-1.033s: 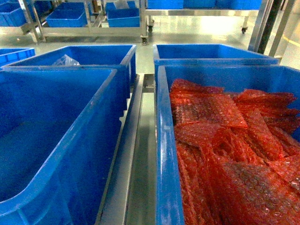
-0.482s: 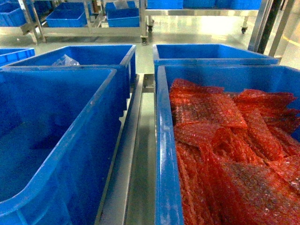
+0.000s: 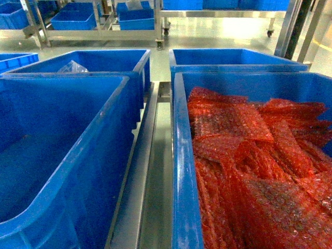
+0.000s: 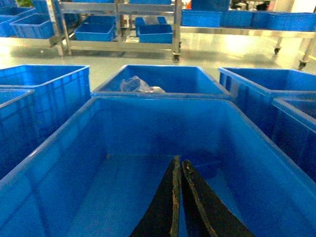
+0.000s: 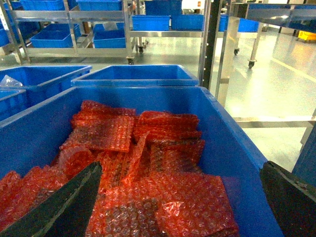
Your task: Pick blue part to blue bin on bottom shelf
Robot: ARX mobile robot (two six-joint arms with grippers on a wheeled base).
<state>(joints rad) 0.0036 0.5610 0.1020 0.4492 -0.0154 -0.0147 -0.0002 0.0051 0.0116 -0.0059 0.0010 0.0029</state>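
While left end effector [image 4: 177,197] hangs closed over blue bin [image 4: 74,143] | right end effector [image 5: 180,207] spread above red bubble-wrap [image 5: 148,148]

Bright blue bins [image 3: 62,155] shining all around, red bubbly wrap [image 3: 249,171] with tiny dots filling one bin, black hand [image 4: 178,197], silver grey racks [image 5: 74,15], pale shiny floor [image 3: 218,36]

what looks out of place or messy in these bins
Nothing is spilled or damaged. The red bubble-wrap bags lie jumbled in the right bin, and a crumpled clear bag sits alone in a far bin.
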